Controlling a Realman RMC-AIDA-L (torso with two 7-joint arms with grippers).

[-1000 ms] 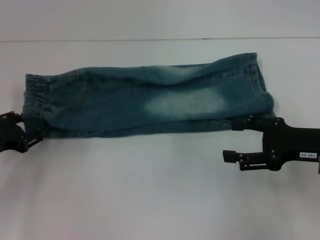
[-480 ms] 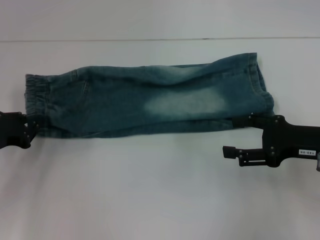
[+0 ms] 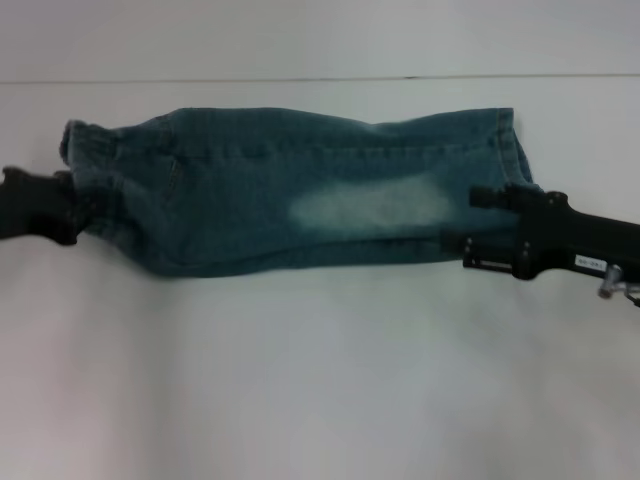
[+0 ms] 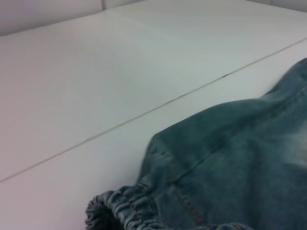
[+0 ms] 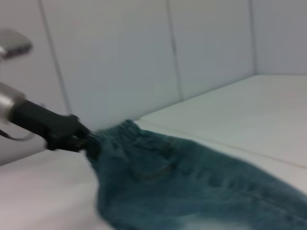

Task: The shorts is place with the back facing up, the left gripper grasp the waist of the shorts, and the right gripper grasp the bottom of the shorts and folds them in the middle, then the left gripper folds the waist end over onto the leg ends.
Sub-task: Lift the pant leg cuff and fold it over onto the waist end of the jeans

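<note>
Waist of the shorts [image 3: 88,160] newly lifted by clamped left gripper [image 3: 62,208]; right gripper [image 3: 478,228] jaws parted over leg ends [image 3: 512,150]; final fold starting.

Left pincer [image 3: 70,205] tips buried in waistband [image 3: 85,150]; arm cut off at edge.

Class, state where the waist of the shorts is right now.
In the head view, the waist of the shorts is on the table's left side, bunched at the left gripper, opposite the right gripper.
</note>
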